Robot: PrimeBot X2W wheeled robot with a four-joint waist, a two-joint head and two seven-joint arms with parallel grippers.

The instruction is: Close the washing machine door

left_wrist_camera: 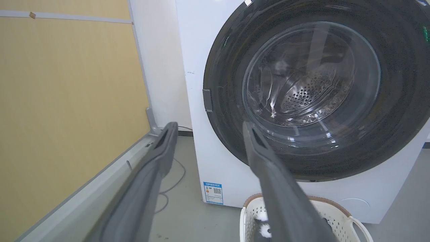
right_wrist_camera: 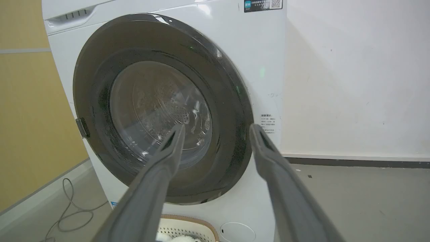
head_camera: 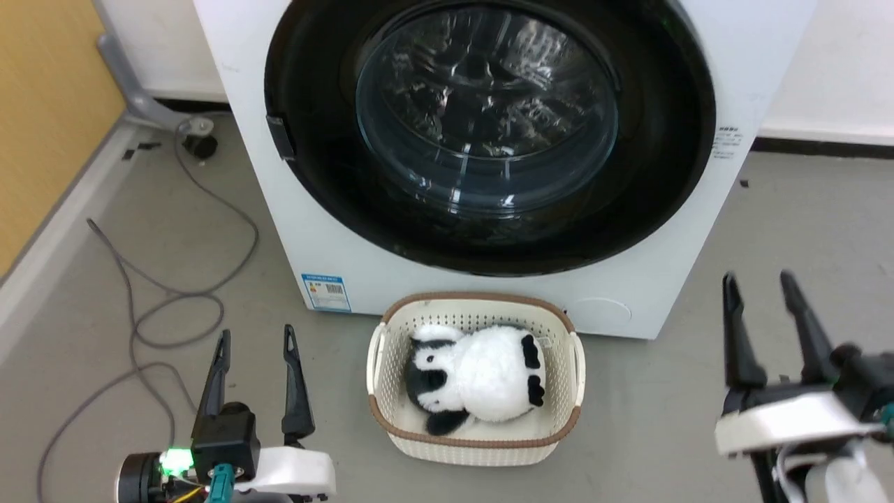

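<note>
The white washing machine (head_camera: 363,258) stands ahead of me. Its round glossy black door (head_camera: 649,175) with the clear glass bowl lies flat against the front, shut over the drum. The same door (left_wrist_camera: 228,101) shows in the left wrist view, and again as the door (right_wrist_camera: 231,127) in the right wrist view. My left gripper (head_camera: 255,339) hangs open at the lower left, well short of the machine. My right gripper (head_camera: 760,285) is open at the lower right, also clear of the door. Nothing is between either pair of fingers.
A cream basket (head_camera: 569,363) with a black-and-white plush toy (head_camera: 482,377) sits on the floor against the machine's front. Grey cables (head_camera: 174,300) loop on the floor at left, beside a yellow wall panel (head_camera: 49,105). Bare grey floor lies to the right.
</note>
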